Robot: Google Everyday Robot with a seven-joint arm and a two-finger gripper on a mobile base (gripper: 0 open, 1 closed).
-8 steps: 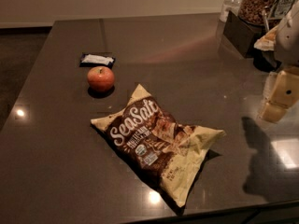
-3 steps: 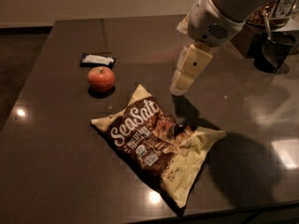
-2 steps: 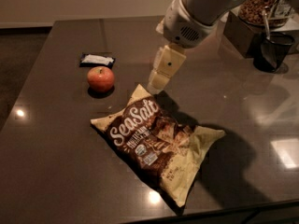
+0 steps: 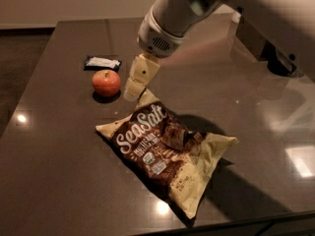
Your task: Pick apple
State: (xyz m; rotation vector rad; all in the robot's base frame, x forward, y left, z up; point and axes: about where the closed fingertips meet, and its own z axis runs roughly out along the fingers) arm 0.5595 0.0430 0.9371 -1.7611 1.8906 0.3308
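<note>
My cream-coloured gripper (image 4: 134, 88) points down and to the left from my white arm (image 4: 172, 14), which reaches in from the upper right. I cannot tell whether it is spread or closed. The small round red-orange apple (image 4: 106, 82) sits on the dark glossy table (image 4: 54, 171), just left of the gripper tip. The brown-and-cream crinkled chip bag (image 4: 165, 149) lies just below the gripper.

The apple (image 4: 106, 82), small, round and red-orange with a paler blush, sits at about ten o'clock from the view's centre. The gripper (image 4: 133, 92) hangs just beside it, at its three o'clock.
</note>
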